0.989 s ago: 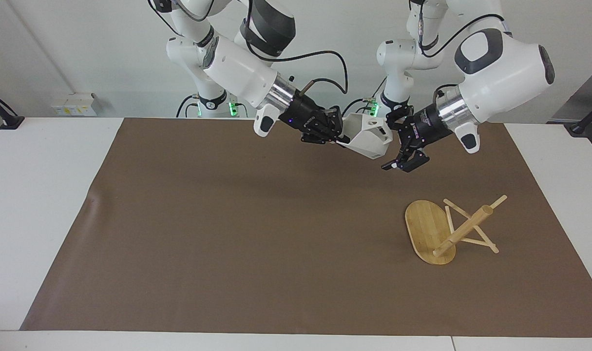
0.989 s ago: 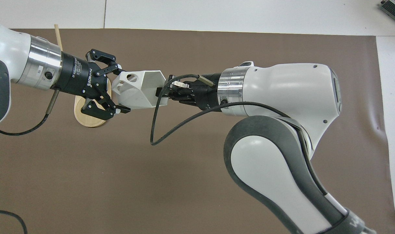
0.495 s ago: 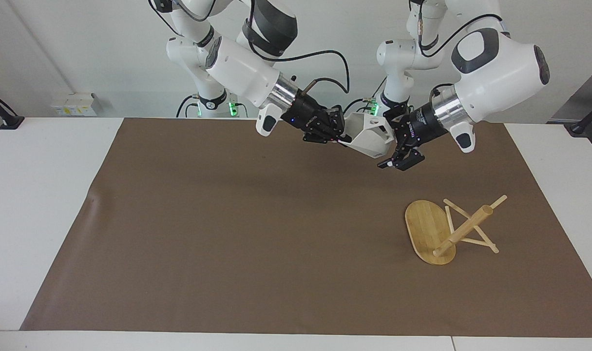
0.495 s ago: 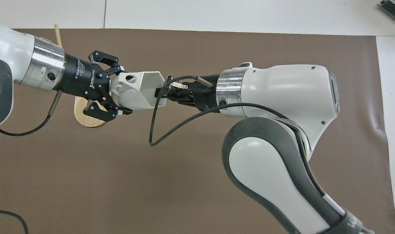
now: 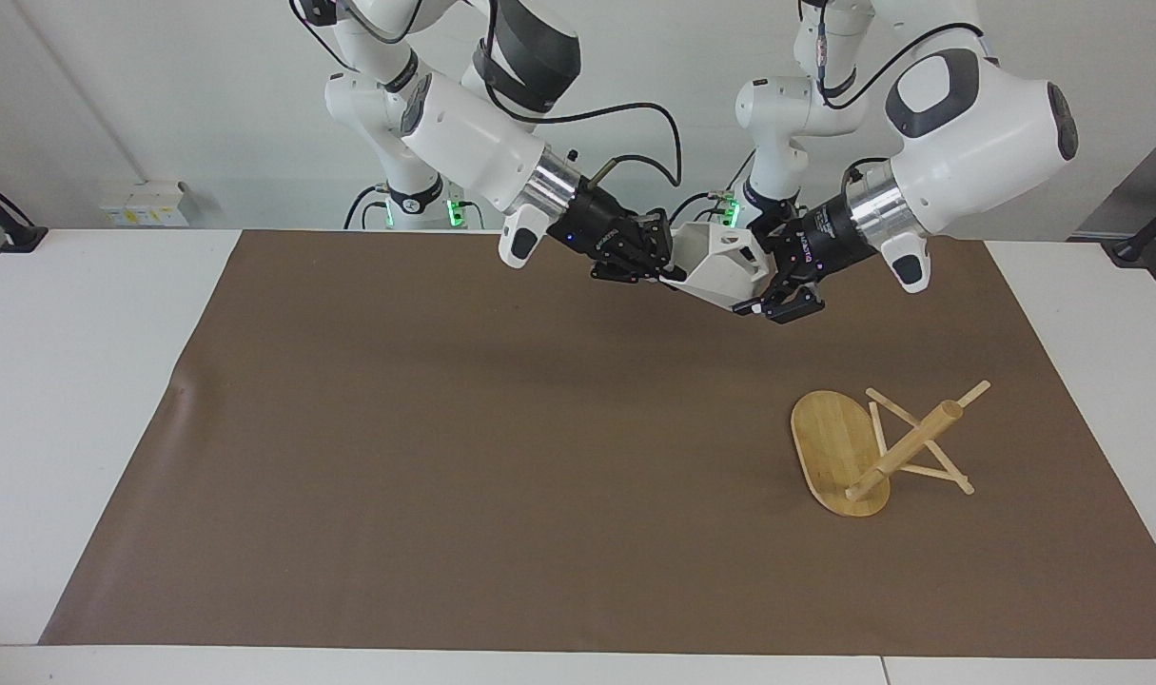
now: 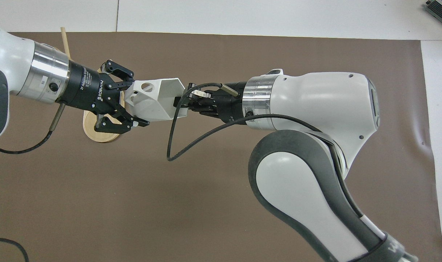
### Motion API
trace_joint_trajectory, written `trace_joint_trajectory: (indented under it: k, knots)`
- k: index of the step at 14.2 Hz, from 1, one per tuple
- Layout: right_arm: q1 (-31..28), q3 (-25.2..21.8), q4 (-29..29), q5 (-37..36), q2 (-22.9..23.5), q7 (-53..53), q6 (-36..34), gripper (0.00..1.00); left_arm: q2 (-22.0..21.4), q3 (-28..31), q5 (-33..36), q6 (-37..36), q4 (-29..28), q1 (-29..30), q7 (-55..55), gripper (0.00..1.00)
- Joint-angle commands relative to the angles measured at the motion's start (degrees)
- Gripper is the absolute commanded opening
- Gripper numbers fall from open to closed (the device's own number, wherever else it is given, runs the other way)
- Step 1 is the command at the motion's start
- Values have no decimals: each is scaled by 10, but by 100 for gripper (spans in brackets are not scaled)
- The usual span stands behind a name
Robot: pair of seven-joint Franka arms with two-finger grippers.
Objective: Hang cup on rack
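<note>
The cup [image 5: 720,264] hung in the air over the brown mat [image 5: 444,457] — both grippers clamped on it, the right gripper [image 5: 661,268] at its rim, the left gripper [image 5: 763,285] at its base. The rack [image 5: 872,447] stood upright on the mat, well apart from the cup, toward the left arm's end.

Most readable bit is "ROBOTIQ" printed in white on the left gripper [image 6: 133,105], on its black body just back from the fingers.
</note>
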Motion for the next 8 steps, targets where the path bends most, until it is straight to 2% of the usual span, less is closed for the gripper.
trace_joint_trajectory:
  k: [1, 2, 3, 5, 8]
  knots:
    - [-7, 12, -7, 13, -5, 34, -1, 0, -14, 3, -5, 4, 3, 6, -16, 0]
    - [-7, 12, -7, 13, -5, 41, -1, 0, -14, 3, -5, 5, 3, 6, -16, 0]
    - [-7, 12, -7, 13, -5, 41, -1, 22, -15, 3, -5, 6, 3, 6, -16, 0]
    - [-7, 12, -7, 11, -5, 44, -1, 100, -17, 4, -4, 5, 1, 6, -21, 0]
    - [-7, 11, -7, 7, -5, 43, -1, 100, -20, 5, -3, 11, -1, 8, -39, 0]
